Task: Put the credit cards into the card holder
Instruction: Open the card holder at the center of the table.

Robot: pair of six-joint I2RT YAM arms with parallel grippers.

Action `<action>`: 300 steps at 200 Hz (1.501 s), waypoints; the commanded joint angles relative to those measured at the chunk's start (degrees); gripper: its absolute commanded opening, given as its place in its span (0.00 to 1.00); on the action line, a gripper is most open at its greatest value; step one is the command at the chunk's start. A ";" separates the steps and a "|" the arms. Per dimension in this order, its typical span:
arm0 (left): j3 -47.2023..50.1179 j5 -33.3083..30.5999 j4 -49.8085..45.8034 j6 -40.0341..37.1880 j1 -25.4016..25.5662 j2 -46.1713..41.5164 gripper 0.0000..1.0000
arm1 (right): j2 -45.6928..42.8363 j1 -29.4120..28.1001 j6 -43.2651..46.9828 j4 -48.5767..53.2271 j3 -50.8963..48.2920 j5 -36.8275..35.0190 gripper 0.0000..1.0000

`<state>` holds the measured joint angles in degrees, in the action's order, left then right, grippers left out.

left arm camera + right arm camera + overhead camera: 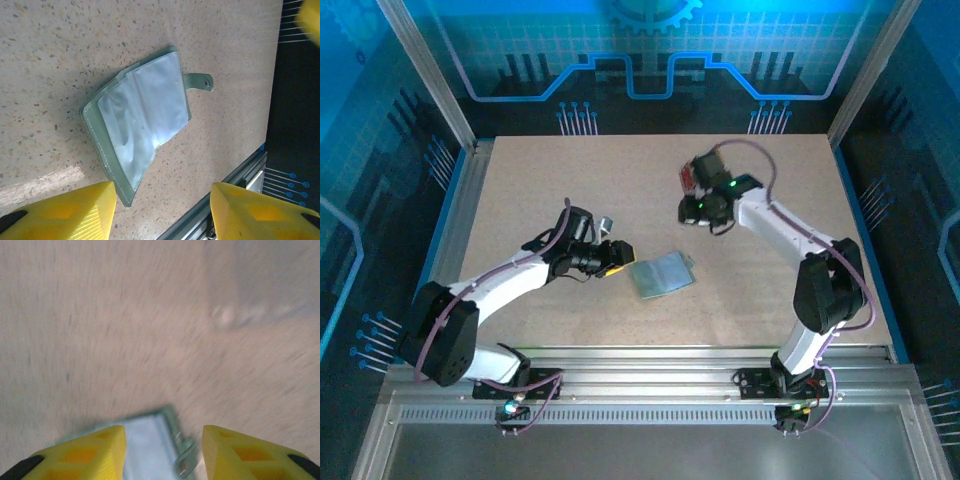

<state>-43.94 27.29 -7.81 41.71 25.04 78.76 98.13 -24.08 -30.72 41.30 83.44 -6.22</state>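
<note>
We see a card holder (140,120) whose grey-green outer skin looks like soft, matt leather or imitation leather, stitched along its edge. Its inner lining is pale, clear-looking plastic, glossy and slightly wrinkled. It lies on a table (60,45) of beige speckled board, matt and faintly grainy. The 2 fingers (75,215) of the left gripper (161,195) look like smooth yellow plastic with a dull sheen. Along the table's near edge runs a ribbed rail (640,365) of brushed silver metal.

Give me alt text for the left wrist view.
A grey-green card holder lies open on the speckled table, shiny lining facing up. The left gripper is open in the foreground, its yellow fingers holding nothing.
</note>
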 commanded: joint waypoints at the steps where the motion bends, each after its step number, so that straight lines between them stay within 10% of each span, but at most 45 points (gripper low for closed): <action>1: 1.44 0.58 -2.79 -2.34 -0.43 -4.02 0.54 | 2.93 5.55 4.05 8.11 6.62 -7.99 0.45; 134: 1.13 3.37 -1.23 -2.56 -1.88 -6.66 0.58 | 24.55 15.55 10.75 10.00 26.47 1.11 0.36; 300: 2.30 3.91 -0.49 -1.99 -2.72 -8.36 0.58 | 25.15 15.05 13.54 12.84 24.60 1.09 0.05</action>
<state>-42.78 29.69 -8.71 40.10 22.90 72.03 123.42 -9.19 -17.82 51.62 109.30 -5.56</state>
